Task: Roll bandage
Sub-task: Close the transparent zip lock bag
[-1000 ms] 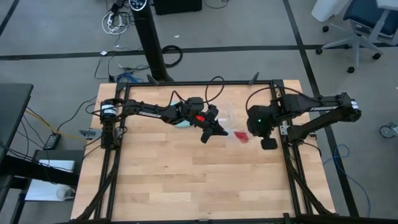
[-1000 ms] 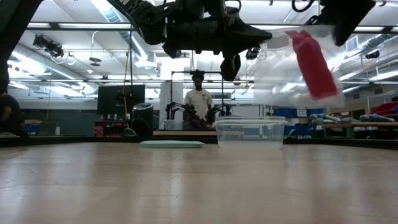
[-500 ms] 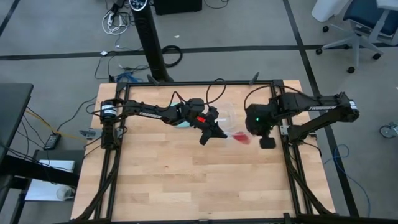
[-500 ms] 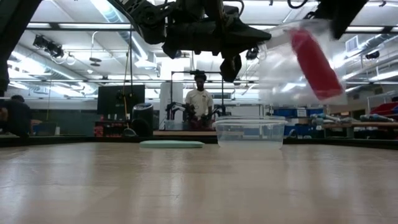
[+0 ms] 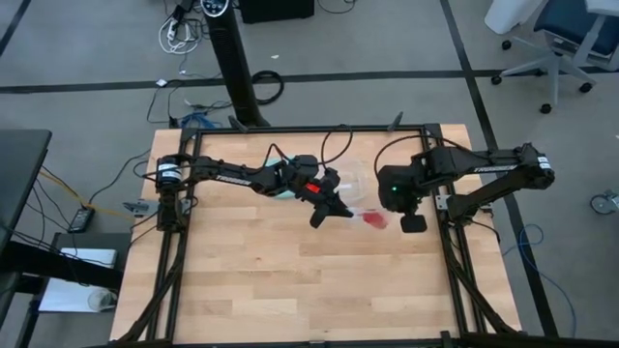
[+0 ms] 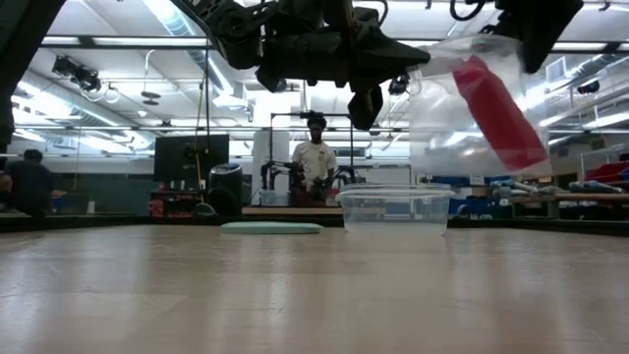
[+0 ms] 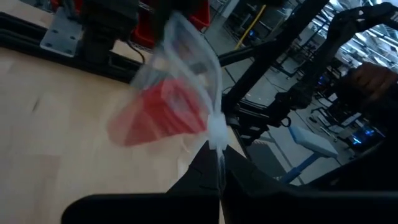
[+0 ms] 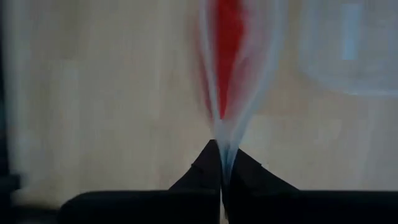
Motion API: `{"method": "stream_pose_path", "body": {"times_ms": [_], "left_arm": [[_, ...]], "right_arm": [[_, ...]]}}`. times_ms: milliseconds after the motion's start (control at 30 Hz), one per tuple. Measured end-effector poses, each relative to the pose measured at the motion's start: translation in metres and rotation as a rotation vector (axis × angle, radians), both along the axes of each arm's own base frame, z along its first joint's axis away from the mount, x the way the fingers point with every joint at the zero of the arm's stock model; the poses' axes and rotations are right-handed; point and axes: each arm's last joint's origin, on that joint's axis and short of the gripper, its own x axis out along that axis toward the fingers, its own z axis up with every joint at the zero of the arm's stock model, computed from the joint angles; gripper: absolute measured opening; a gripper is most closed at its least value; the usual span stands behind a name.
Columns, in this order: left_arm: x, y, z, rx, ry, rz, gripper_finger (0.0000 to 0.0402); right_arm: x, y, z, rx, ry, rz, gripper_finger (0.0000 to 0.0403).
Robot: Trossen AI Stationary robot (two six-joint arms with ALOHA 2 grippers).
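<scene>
A clear plastic bag (image 6: 472, 98) with the red bandage (image 6: 501, 113) inside it hangs in the air over the table's far right part, held between my two grippers. My left gripper (image 5: 341, 206) is shut on one edge of the bag and my right gripper (image 5: 385, 206) on another. The bandage shows as a red patch (image 5: 373, 219) in the high view, blurred red inside the bag in the left wrist view (image 7: 165, 115), and in the right wrist view (image 8: 227, 43). My left gripper pinches a bunched edge of the bag (image 7: 217, 132) between its two shut fingers, coming from the table's left. The bag stands out beyond the fingers, clear of the table, with the bandage inside it. My right gripper pinches the bag's gathered top edge (image 8: 222, 146) between its two shut fingers, from above, pointing down. The bag hangs below the fingers with the bandage inside, clear of the table.
A clear plastic container (image 6: 395, 208) stands on the table's far part, also seen in the high view (image 5: 356, 178). A light-blue lid (image 6: 270, 227) lies left of it, partly under my left arm (image 5: 282, 190). People stand in the room beyond the table.
My right gripper has moved a little toward the table's left, toward my left gripper, still shut on the bag. The bag with the bandage has swung and tilted between the grippers and stays clear of the table.
</scene>
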Motion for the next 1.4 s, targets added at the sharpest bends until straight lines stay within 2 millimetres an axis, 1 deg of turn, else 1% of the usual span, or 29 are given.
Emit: {"method": "stream_pose_path", "body": {"times_ms": [133, 200, 300, 400, 500, 567, 667, 800, 933, 1033, 1200, 1400], "left_arm": [[0.0, -0.002, 0.0, 0.002, 0.004, 0.002, 0.0], [0.0, -0.002, -0.001, 0.006, 0.006, 0.02, 0.0], [0.001, -0.001, -0.001, 0.012, 0.012, 0.043, 0.0], [0.001, 0.0, -0.005, 0.052, 0.046, 0.126, 0.0], [0.001, -0.001, -0.006, 0.099, 0.048, 0.197, 0.0], [0.002, -0.003, -0.006, 0.144, 0.037, 0.233, 0.0], [0.003, -0.005, -0.006, 0.169, 0.032, 0.253, 0.0], [0.005, -0.01, 0.0, 0.18, 0.031, 0.243, 0.0], [0.009, -0.019, 0.007, 0.248, 0.026, 0.222, 0.0], [0.011, -0.027, 0.013, 0.288, 0.014, 0.229, 0.0], [0.012, -0.036, 0.014, 0.332, 0.009, 0.238, 0.0], [0.012, -0.038, 0.012, 0.358, 0.028, 0.252, 0.0]], "right_arm": [[-0.003, 0.0, 0.004, -0.003, -0.038, -0.025, 0.0017], [-0.005, -0.002, 0.006, 0.004, -0.051, -0.037, 0.0032], [-0.015, -0.005, 0.014, 0.009, -0.051, -0.097, 0.0062], [-0.016, -0.005, 0.028, 0.036, -0.203, -0.12, 0.0093], [-0.005, -0.002, 0.036, 0.038, -0.404, -0.124, 0.0119], [0.002, -0.002, 0.037, 0.035, -0.463, -0.11, 0.0129], [0.016, -0.001, 0.036, 0.026, -0.531, -0.078, 0.0133], [0.035, 0.0, 0.025, 0.012, -0.511, -0.03, 0.0126], [0.049, -0.001, 0.013, 0.016, -0.463, -0.009, 0.012], [0.052, -0.004, 0.01, 0.006, -0.452, -0.022, 0.0119], [0.054, -0.006, 0.005, 0.017, -0.418, -0.026, 0.0118], [0.052, -0.005, 0.003, 0.032, -0.388, -0.023, 0.0118]]}}
